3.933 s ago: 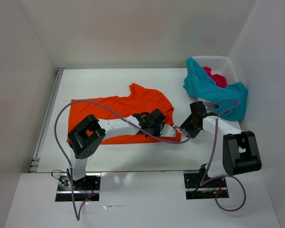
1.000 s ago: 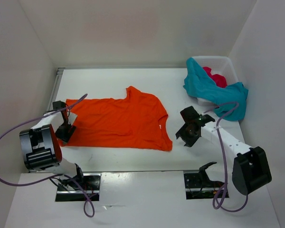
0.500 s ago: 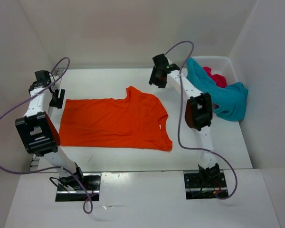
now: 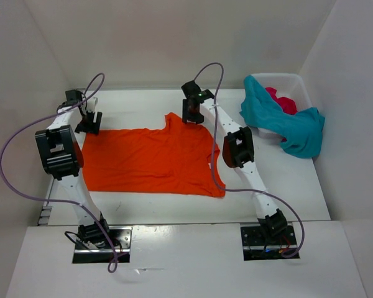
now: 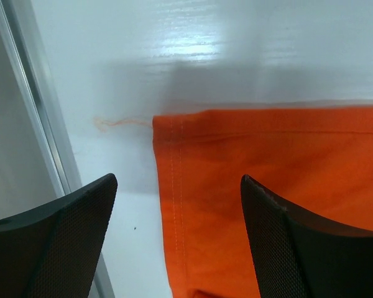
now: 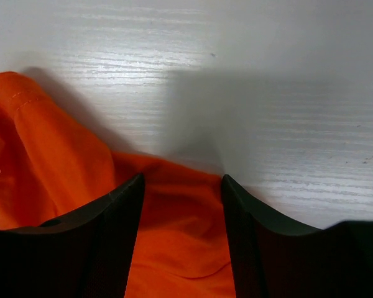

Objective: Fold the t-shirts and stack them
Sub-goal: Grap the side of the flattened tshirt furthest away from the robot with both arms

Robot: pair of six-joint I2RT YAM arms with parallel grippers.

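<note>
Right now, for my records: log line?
left end effector: open, at orange t-shirt corner | right end effector: closing, at its far edge

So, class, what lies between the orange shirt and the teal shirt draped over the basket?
Only bare table, with the right arm crossing above it, as the top view shows.

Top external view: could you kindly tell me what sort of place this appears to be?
Probably a robot lab's test cell, not a home: a white table boxed in by bare white panels, with the left arm and right arm bolted at its near edge and an orange t-shirt spread out.
</note>
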